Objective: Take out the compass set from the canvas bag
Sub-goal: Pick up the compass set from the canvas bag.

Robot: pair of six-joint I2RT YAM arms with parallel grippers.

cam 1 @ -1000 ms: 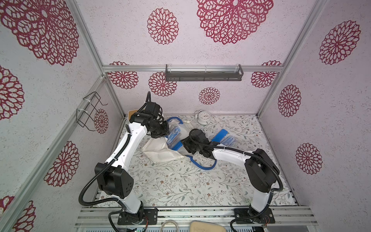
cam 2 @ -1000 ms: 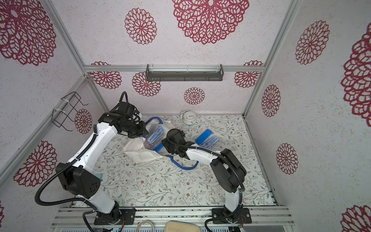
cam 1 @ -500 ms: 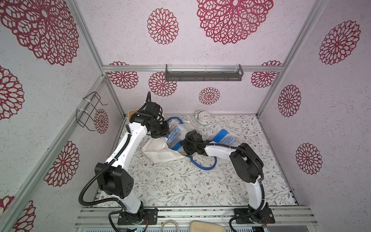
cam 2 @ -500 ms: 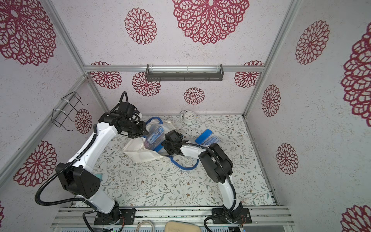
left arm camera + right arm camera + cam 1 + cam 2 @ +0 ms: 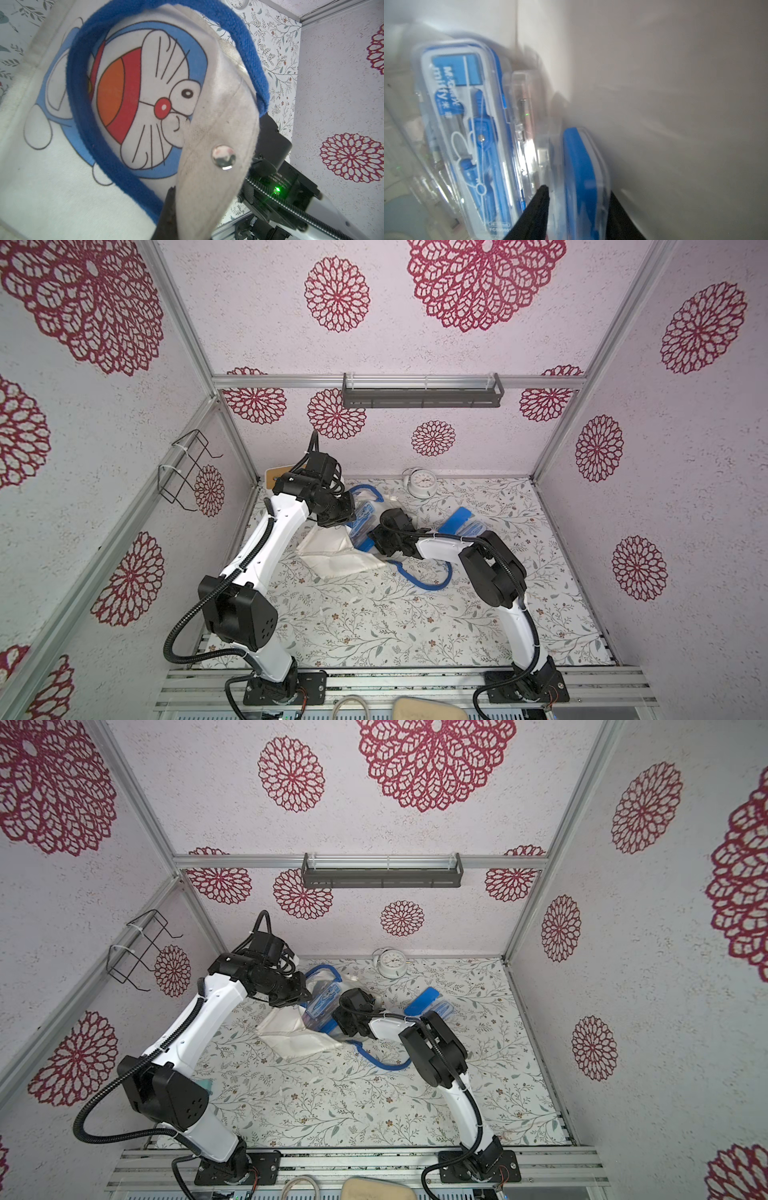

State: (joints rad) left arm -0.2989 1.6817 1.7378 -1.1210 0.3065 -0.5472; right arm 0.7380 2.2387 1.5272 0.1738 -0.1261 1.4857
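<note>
Plastic, clear over a blue back, makes up the compass set (image 5: 581,166). It stands on its long edge inside the canvas bag (image 5: 332,556), against the cloth wall, and the bag lies on the surface (image 5: 374,614). The right gripper (image 5: 578,191) reaches into the bag's mouth with one finger on each side of that case. The view is blurred, so I cannot tell whether they press it or merely straddle it. The left gripper (image 5: 347,512) is clamped on the bag's rim and holds it up, so the mouth gapes. A second case (image 5: 467,124) leans just beside the first, label showing, and a third case (image 5: 459,517) lies out on the surface.

I judge the set light and stiff but slick. Its smooth walls may slide from a shallow pinch, and a hard squeeze could pop the lid. The best hold is across the two broad faces, deep past the near end. Soft canvas may drag on the corners, so the rim needs holding as the case comes out.
</note>
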